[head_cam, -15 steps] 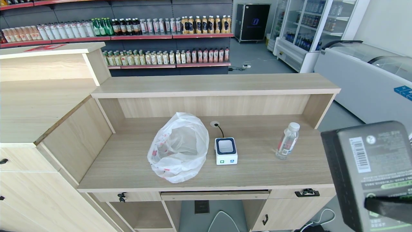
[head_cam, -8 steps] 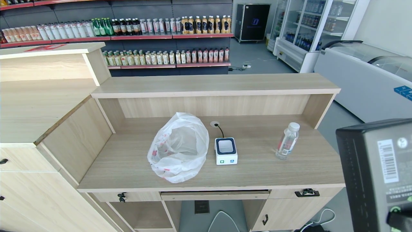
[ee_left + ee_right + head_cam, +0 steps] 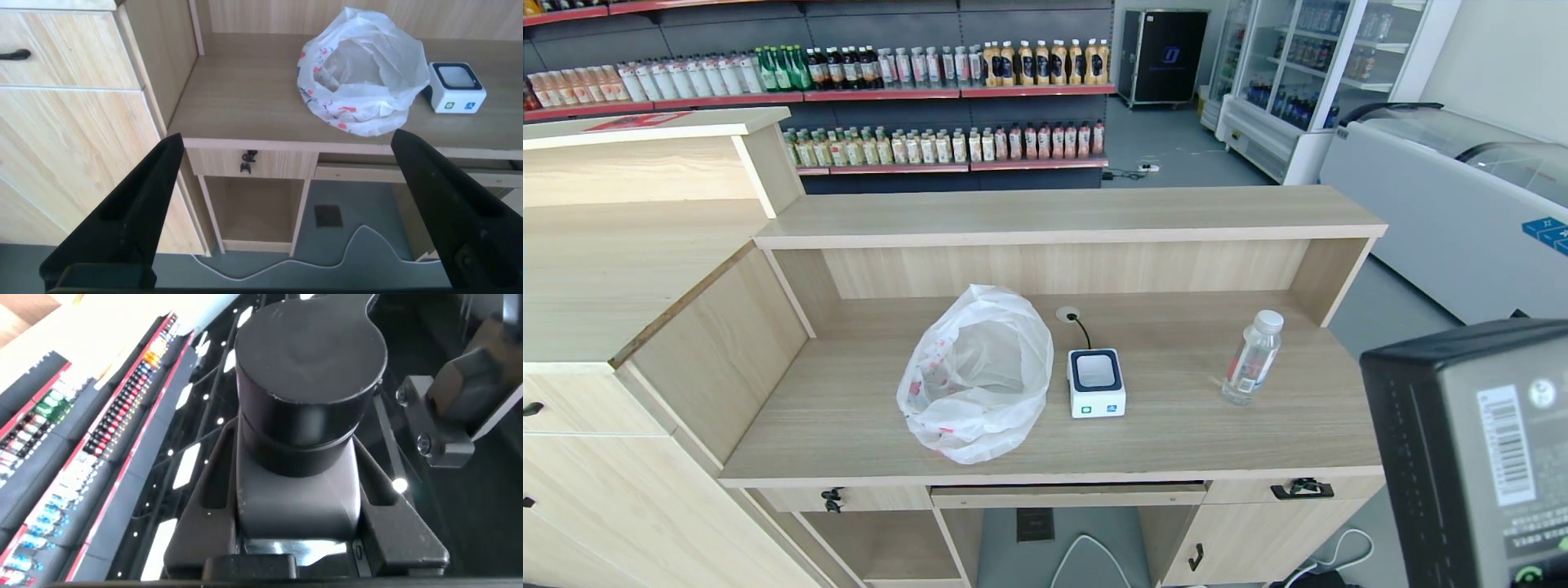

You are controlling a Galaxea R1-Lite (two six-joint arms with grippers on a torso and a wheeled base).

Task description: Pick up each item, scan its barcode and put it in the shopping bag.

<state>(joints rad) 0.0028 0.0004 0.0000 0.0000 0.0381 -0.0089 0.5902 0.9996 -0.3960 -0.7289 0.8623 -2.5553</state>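
A dark grey carton [image 3: 1478, 457] with a barcode label hangs low at the right, off the counter's right end. In the right wrist view its black top and round cap [image 3: 302, 416] sit between the fingers of my right gripper [image 3: 298, 555], which is shut on it. The white plastic shopping bag [image 3: 976, 371] lies open on the counter, and the small white scanner [image 3: 1096, 381] stands just right of it. A clear water bottle [image 3: 1252, 357] stands upright farther right. My left gripper [image 3: 286, 139] hangs open before the counter's front left, with nothing in it.
The wooden counter [image 3: 1176, 433] has a raised back ledge and a taller side wall on the left. Drawers and an open knee space lie under its front edge. The scanner's cable runs to a hole behind it. Shelves of drinks and freezers stand beyond.
The carton has shifted right and turned slightly, so its barcode sits nearer the head view's right edge. The gripper finger seen across its lower part has left the picture.
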